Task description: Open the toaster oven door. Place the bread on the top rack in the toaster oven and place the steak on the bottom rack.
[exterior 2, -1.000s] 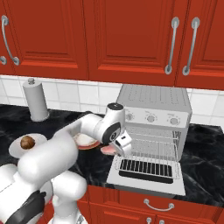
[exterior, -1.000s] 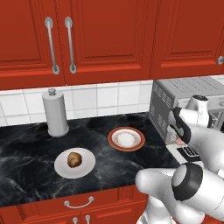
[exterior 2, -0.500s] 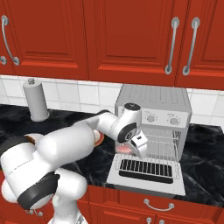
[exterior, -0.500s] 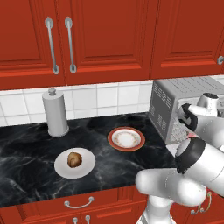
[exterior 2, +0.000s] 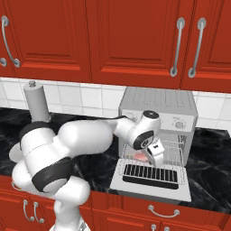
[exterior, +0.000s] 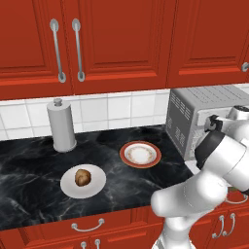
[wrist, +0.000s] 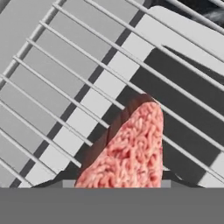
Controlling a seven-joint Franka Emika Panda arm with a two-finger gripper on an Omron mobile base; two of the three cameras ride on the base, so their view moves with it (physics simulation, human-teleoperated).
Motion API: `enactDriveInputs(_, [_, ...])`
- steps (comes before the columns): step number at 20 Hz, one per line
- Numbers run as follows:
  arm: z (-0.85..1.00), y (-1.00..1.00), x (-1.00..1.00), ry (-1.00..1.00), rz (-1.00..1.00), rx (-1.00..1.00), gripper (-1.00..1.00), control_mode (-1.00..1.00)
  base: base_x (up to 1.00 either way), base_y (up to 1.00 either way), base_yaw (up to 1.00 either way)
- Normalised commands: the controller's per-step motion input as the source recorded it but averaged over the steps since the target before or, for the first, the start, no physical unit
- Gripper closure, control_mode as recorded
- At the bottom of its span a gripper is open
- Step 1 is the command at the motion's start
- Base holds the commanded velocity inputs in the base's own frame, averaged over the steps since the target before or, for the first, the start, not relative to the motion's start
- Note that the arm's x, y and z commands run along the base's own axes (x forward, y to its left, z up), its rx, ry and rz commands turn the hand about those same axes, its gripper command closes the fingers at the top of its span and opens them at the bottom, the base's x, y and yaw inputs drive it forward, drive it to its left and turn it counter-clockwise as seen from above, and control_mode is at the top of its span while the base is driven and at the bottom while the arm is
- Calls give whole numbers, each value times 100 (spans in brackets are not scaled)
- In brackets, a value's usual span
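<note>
Clamped between the jaws of the white arm's two-finger gripper is the flat pinkish-red steak, its surface grainy and mottled with pale flecks, its far end rounded. In the right base view the gripper holds the steak at the mouth of the boxy silver-grey toaster oven, just above the drop-down toaster oven door, which lies open and flat with its dark window facing up. From the hand view, thin silver wire bars of an oven rack run behind the meat; which of the two shelves they belong to is not clear. One small round brown bread roll sits on one white plate on the black marbled counter. One red-rimmed plate lies between it and the oven. One grey paper-towel cylinder stands by the tiled wall.
</note>
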Motion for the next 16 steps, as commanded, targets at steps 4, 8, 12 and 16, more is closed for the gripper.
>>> enactDriveInputs(4, [-29, -24, 24, 0, -14, 0, 100, -100, 0, 0, 0])
enactDriveInputs(8, [-29, -13, 29, 0, -12, 0, 100, -100, 0, 0, 0])
enactDriveInputs(12, [-30, -27, 3, 0, -12, 0, 100, -100, 0, 0, 0])
enactDriveInputs(16, [-25, -20, -1, 0, -13, 0, -100, -100, 0, 0, 0])
